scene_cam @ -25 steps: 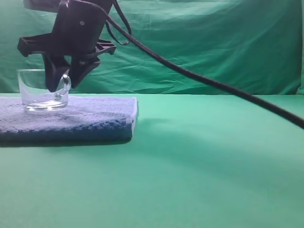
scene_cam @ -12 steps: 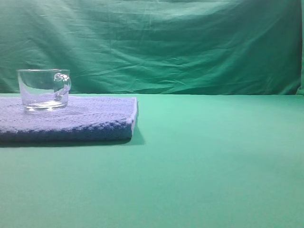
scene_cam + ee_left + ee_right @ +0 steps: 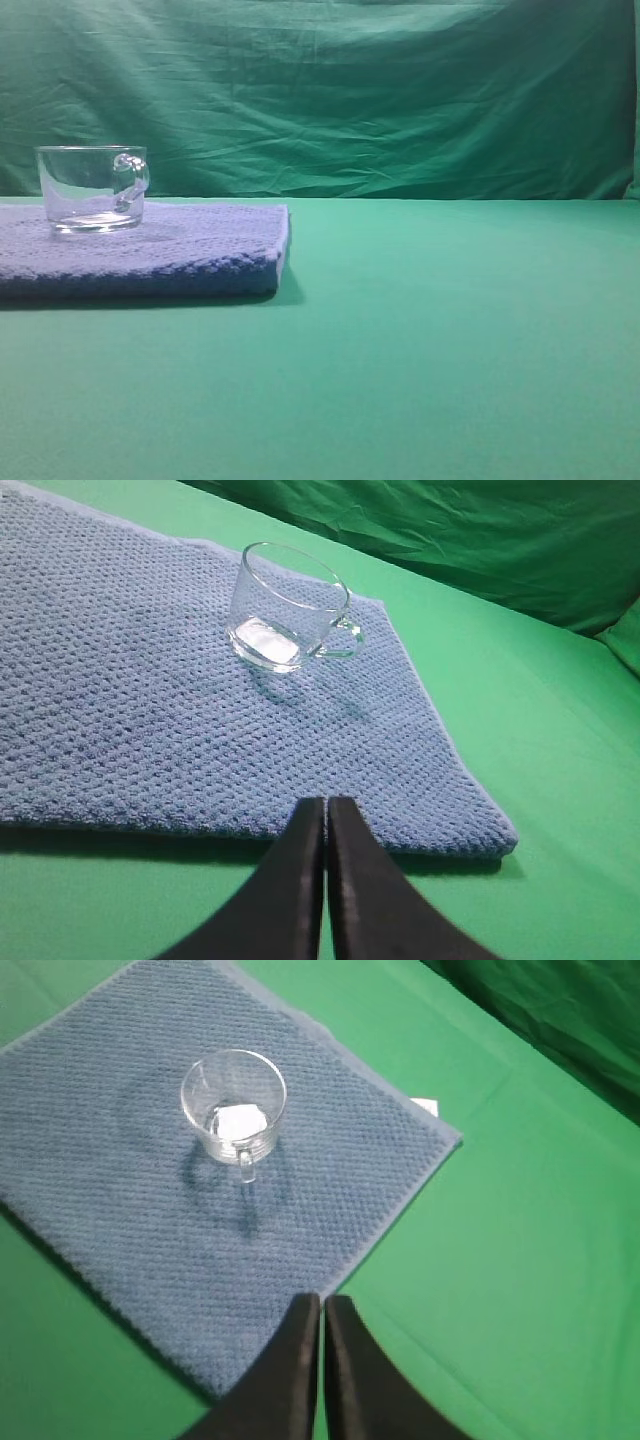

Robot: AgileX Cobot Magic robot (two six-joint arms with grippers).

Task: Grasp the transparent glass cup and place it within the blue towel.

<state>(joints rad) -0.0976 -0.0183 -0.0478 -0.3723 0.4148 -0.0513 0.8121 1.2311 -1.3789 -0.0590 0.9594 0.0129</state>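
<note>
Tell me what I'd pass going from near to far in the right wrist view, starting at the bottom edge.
Right tool, shut and empty → near corner of the blue towel → transparent glass cup upright on the towel → small white tag at the towel's far edge → green cloth backdrop.

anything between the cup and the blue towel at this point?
Nothing visible. The transparent glass cup already stands upright on the blue towel, within its edges. Both end effectors are clear of it.
</note>
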